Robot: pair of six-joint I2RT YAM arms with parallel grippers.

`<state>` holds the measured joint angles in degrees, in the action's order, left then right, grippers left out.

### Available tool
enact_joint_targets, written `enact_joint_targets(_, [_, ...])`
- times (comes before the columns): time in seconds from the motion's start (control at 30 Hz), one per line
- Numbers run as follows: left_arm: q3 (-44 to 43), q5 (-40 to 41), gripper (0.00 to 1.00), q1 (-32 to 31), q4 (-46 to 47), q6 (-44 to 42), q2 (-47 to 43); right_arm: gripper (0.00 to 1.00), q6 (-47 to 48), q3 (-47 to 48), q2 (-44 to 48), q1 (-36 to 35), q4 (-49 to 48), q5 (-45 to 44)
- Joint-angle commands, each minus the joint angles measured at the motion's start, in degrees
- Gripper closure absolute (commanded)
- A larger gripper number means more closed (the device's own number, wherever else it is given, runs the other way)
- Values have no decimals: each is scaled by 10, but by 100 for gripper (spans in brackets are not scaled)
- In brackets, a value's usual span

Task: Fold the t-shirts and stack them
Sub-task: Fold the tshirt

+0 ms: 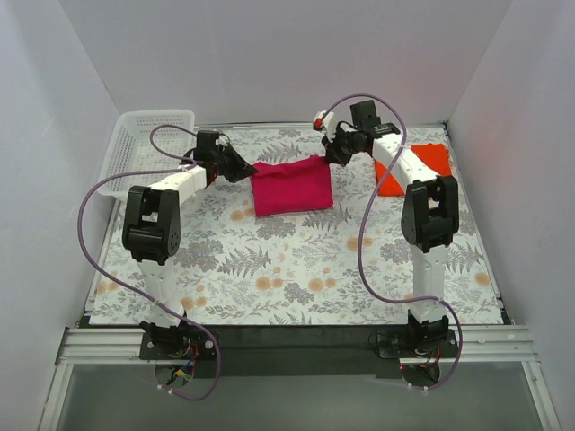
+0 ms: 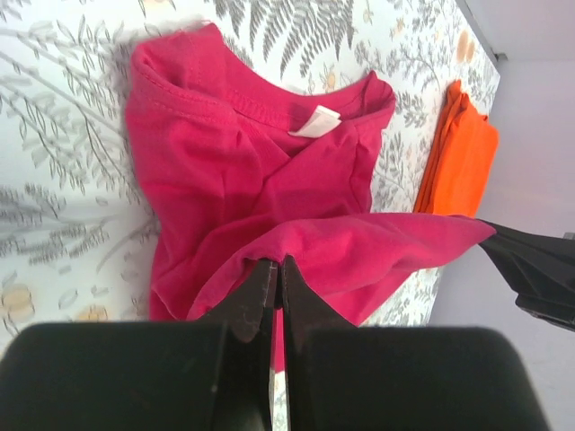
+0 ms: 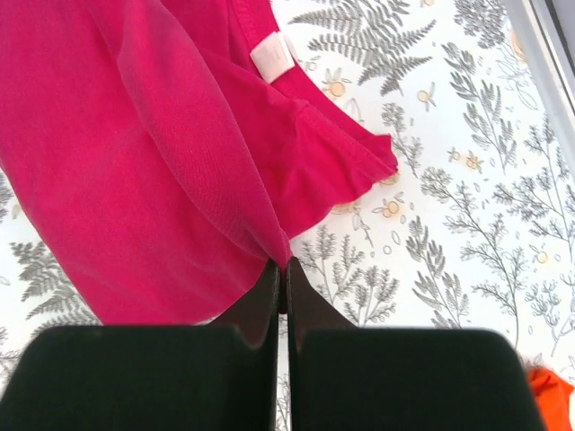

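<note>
The magenta-pink t-shirt [image 1: 289, 187] lies partly folded at the back middle of the table, its far edge lifted and stretched between both grippers. My left gripper [image 1: 244, 167] is shut on the shirt's left corner; in the left wrist view [image 2: 277, 266] the cloth [image 2: 269, 180] drapes from the jaws, with the white neck label [image 2: 315, 121] showing. My right gripper [image 1: 331, 154] is shut on the right corner, and the right wrist view [image 3: 282, 266] shows the shirt [image 3: 135, 153] hanging from it. The orange-red t-shirt [image 1: 420, 167] lies folded at the back right, partly behind the right arm.
A white lattice basket [image 1: 144, 148] stands at the back left corner. The table has a fern-patterned cloth [image 1: 296, 269]. White walls close in the left, back and right sides. The orange shirt also shows in the left wrist view [image 2: 463, 157].
</note>
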<state>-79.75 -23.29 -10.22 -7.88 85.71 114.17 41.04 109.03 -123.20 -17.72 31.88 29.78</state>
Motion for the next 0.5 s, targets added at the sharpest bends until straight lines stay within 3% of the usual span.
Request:
enact_joint_targets(0.0, [-33, -2, 100, 9, 31, -3, 22, 99, -34, 26, -24, 3, -37, -15])
enact_joint_targets(0.47, [20, 55, 100, 16, 244, 31, 18, 99, -177, 3, -34, 5, -228, -40])
